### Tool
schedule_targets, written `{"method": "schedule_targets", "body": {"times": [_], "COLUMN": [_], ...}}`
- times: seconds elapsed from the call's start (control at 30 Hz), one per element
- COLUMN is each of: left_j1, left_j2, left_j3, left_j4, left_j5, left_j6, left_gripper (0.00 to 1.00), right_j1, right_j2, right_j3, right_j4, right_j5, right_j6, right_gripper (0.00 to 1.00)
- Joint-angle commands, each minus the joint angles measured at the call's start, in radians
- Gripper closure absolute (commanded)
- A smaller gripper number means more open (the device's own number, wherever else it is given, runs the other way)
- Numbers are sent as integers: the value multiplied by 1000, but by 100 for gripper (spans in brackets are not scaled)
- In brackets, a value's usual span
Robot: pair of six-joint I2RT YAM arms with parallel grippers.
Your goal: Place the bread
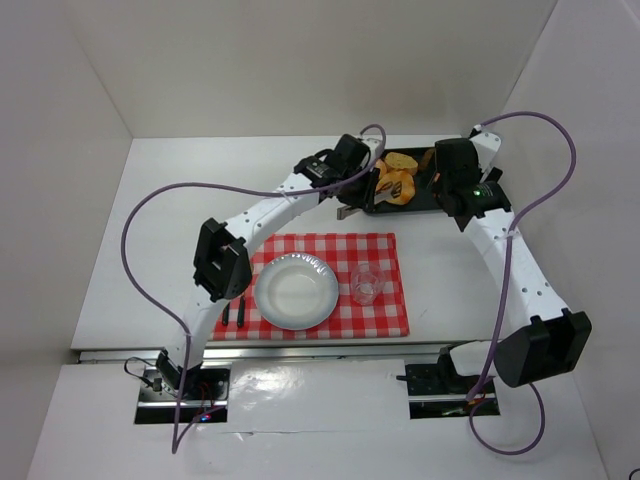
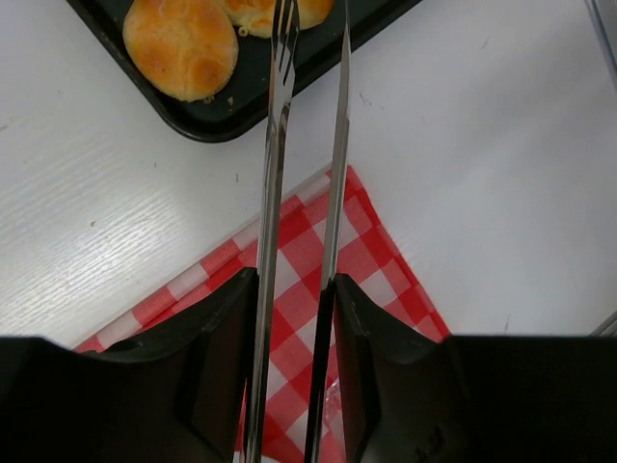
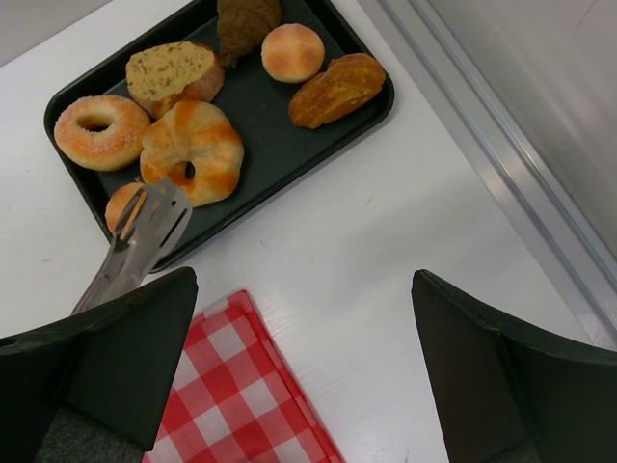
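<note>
While my left gripper (image 2: pixel 294 289) clamps the tongs (image 2: pixel 275 174) and the right gripper (image 3: pixel 304 289) stands open, the bread (image 2: pixel 180 43) lies unpicked on the far tray (image 2: pixel 214 120).

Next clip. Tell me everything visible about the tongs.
The tongs are thin, shiny metal, with two long arms. One arm ends in a flat slotted head like a fork; the other shows edge-on in the left wrist view. The left gripper pinches both arms from outside, leaving a narrow gap between them. They reach from over the checked cloth across the tray rim, tips beside a round bun. Whether the tips touch any bread cannot be told.
</note>
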Motion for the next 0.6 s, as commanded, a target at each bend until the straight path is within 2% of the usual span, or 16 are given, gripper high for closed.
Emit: {"method": "schedule_targets", "body": {"times": [0.0, 0.1, 0.33, 0.57], "left_j1": [-46, -58, -95, -116], "left_j2": [32, 81, 137, 171], "left_j3": [91, 143, 186, 205], "left_j4": [12, 12, 34, 61], "left_j5": [-102, -145, -250, -281], "left_j6": [-79, -89, -52, -29], "left_gripper": [52, 47, 47, 46], "right_j1": [-19, -19, -37, -47], "right_j2": [-43, -43, -61, -61], "right_j3": [17, 8, -1, -1], "right_j4": [-7, -7, -7, -7], "right_j5": [-9, -18, -38, -56], "right_j6": [-2, -11, -11, -20], "right_gripper": [1, 1, 1, 1]}}
